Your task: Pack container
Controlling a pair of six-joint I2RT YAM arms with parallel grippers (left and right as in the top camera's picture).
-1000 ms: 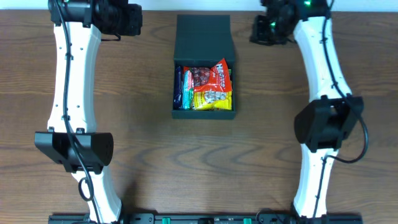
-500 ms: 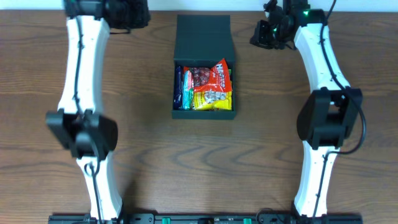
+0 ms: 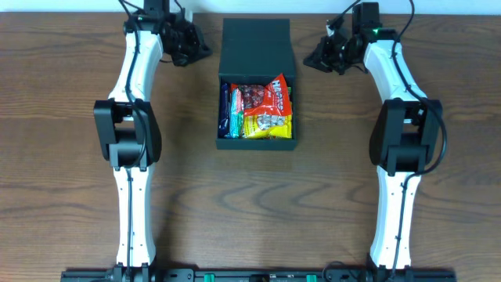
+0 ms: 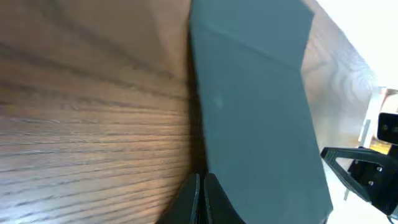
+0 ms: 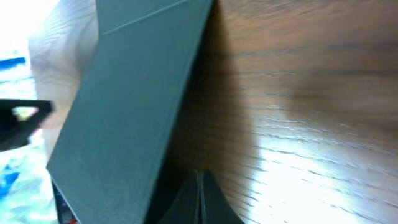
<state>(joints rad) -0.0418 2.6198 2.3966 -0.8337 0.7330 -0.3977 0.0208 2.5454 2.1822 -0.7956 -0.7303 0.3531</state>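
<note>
The container (image 3: 255,142), a dark teal-black box, sits at the table's upper middle with its flap lid (image 3: 256,48) open and lying back. Several bright snack packets (image 3: 262,110) fill it. My left gripper (image 3: 205,50) is shut and empty, its tips just left of the lid's left edge. In the left wrist view the shut fingers (image 4: 200,198) meet the lid's edge (image 4: 255,112). My right gripper (image 3: 308,59) is shut and empty, just right of the lid. In the right wrist view its fingers (image 5: 199,193) lie beside the lid (image 5: 130,106).
The wooden table (image 3: 70,117) runs out on all sides of the box. Both white arms reach from the front edge up along the left and right of the box. The table's far edge lies just behind the lid.
Both arms have swung inward. The left gripper moved right to the lid's left edge and the right gripper moved left toward the lid's right edge. The box and packets have not moved.
</note>
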